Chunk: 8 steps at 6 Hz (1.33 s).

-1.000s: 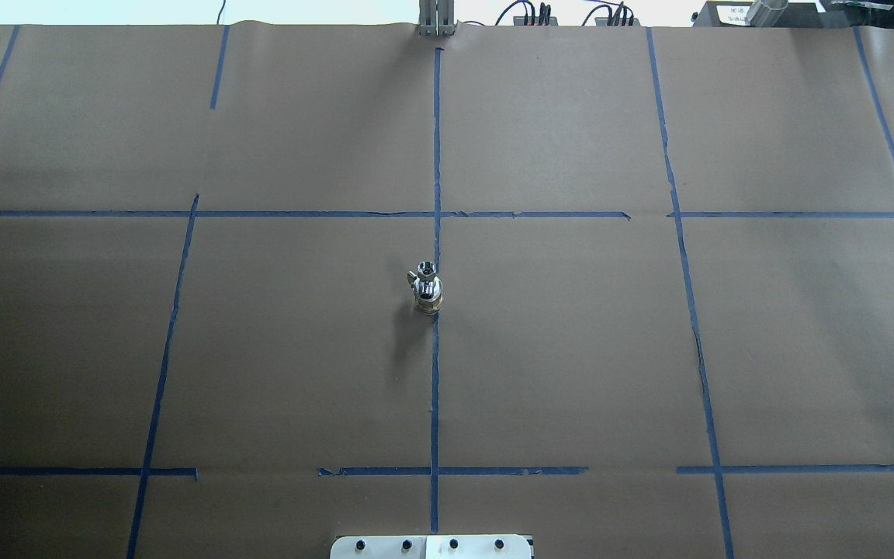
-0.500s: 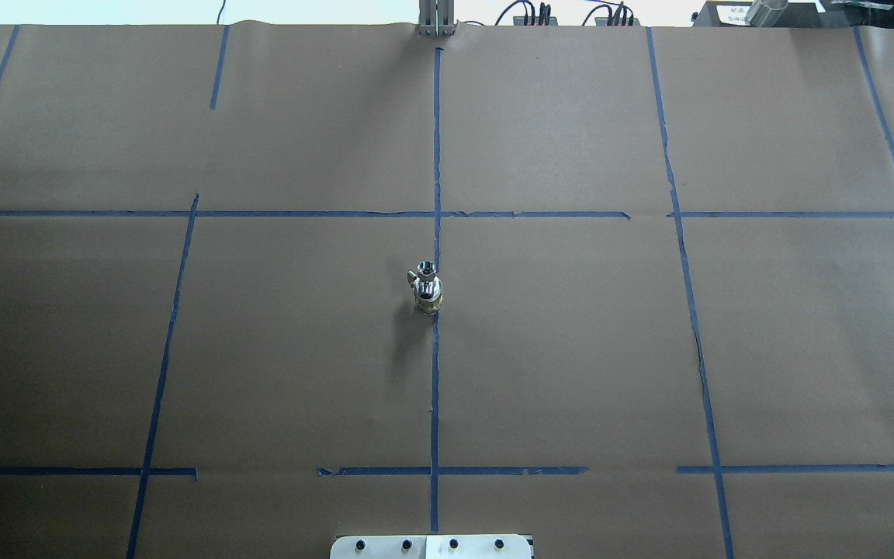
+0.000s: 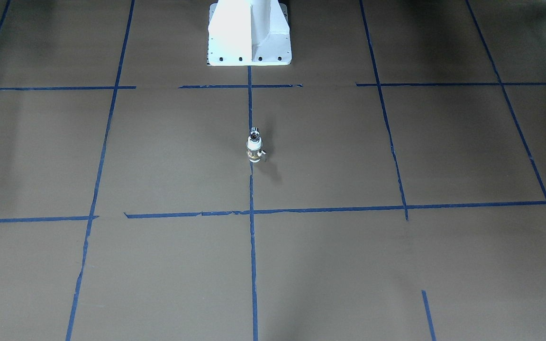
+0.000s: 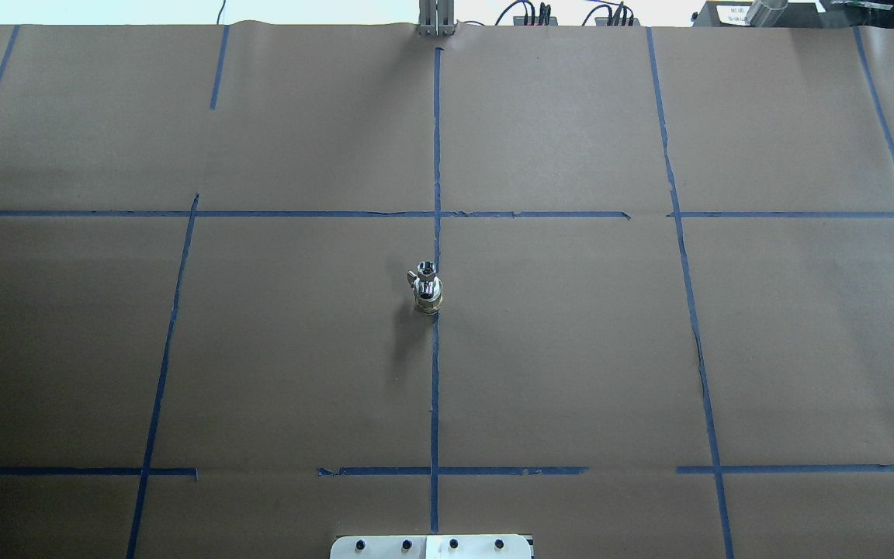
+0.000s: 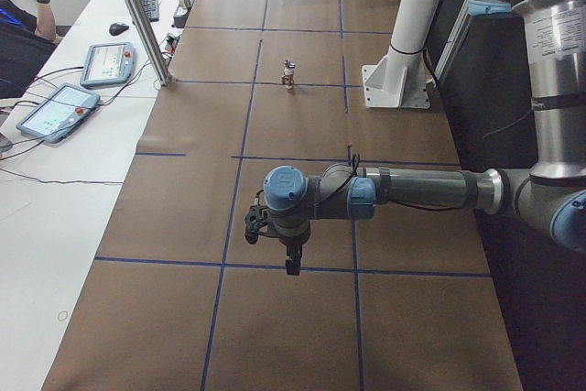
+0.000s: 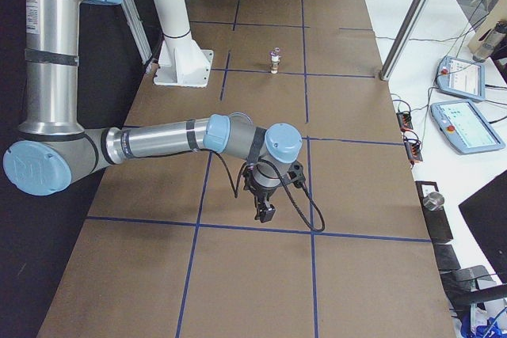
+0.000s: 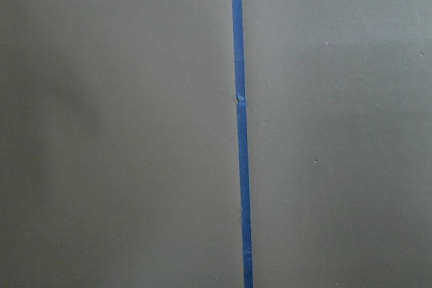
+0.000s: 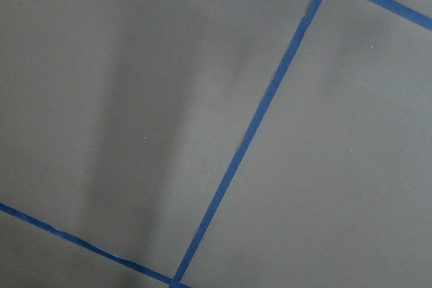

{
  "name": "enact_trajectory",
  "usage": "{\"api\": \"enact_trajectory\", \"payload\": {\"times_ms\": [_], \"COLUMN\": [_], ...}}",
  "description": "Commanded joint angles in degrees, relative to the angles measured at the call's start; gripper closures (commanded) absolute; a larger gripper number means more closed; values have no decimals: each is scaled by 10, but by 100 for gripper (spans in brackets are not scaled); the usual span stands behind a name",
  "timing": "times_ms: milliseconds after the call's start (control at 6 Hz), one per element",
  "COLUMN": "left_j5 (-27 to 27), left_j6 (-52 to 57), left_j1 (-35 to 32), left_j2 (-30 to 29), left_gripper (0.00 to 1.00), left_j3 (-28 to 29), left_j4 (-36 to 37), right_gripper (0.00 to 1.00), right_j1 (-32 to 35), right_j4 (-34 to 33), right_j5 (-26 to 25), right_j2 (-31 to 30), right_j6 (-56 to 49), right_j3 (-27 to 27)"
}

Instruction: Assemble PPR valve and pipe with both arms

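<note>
left end effector (image 5: 291, 267): opening unclear, empty | right end effector (image 6: 265, 214): opening unclear, empty | pipe (image 4: 427, 270): detail too small

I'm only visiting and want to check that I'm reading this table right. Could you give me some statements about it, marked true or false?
1. The pipe sits on top of the PPR valve. True.
2. The two lie tipped over on their side. False: they stand upright.
3. They stand on a blue tape line. True.
4. The left pincer grips the valve. False: it hangs well away from it.
</note>
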Motion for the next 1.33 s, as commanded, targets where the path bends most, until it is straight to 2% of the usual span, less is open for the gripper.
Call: {"api": "enact_trajectory", "payload": {"times_ms": [0, 167, 1167], "left_j5": [-1, -1, 1], "left_j6": [0, 0, 0], "left_j1": [0, 0, 0], "left_j2": [0, 0, 0], "left_gripper": [0, 0, 0], "left_j3": [1, 1, 4], "left_j4": [0, 0, 0], "right_gripper": [0, 0, 0], "right_j1": [0, 0, 0], "right_j4": [101, 118, 118], "right_j5": [-4, -4, 0], "right_j2": [-37, -46, -46], "right_j6": [51, 60, 60], "right_j3": [-1, 0, -6]}}
